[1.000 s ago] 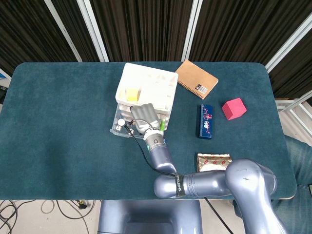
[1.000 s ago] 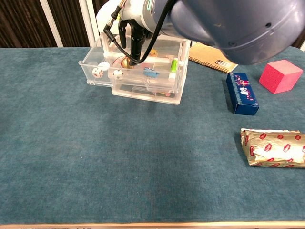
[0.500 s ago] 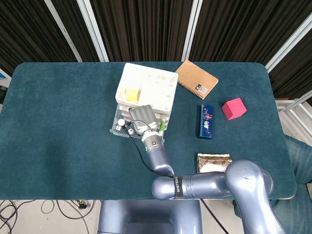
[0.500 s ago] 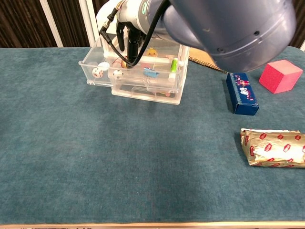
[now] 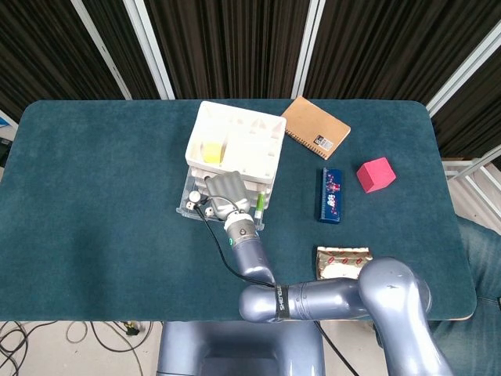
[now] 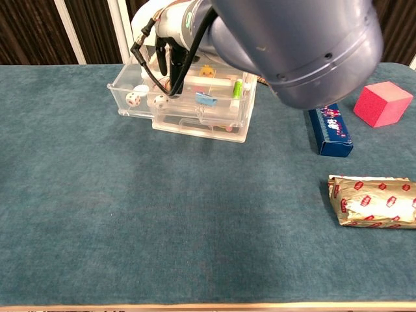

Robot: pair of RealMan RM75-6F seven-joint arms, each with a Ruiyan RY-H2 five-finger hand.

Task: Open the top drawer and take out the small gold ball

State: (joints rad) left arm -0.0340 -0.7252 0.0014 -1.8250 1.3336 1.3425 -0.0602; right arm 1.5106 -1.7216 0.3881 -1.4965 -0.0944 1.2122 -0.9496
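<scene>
**Reaching into the open top drawer for the gold ball**

My right hand [image 5: 223, 194] hangs over the pulled-out top drawer [image 6: 130, 90] of a small clear drawer unit [image 6: 201, 123] that stands toward the far side of a teal-covered table [image 6: 130, 227]. In the chest view, my dark fingers [image 6: 174, 65] point straight down into the drawer. They look close together, but I cannot tell whether they are closed on anything, because my own wrist and forearm cover the spot.

The drawer is already open, so the first part of the task looks done. Inside it I can see a white die with red dots [image 6: 132, 99], a white ball [image 6: 142, 90] and a second small spotted piece [image 6: 160, 100] at the front left. The small gold ball itself does not show clearly. Only a warm-coloured glint sits right behind my fingertips, so I judge it lies there in the drawer, under my hand. Taking it out is still to come.

A white tray [image 5: 235, 137] sits on top of the unit. To the right lie a brown notebook [image 5: 315, 127], a blue box [image 5: 330, 195], a pink block [image 5: 376, 174] and a foil-wrapped packet [image 6: 372, 201], all but the notebook well apart from the drawers. My left hand is not visible in either view.
</scene>
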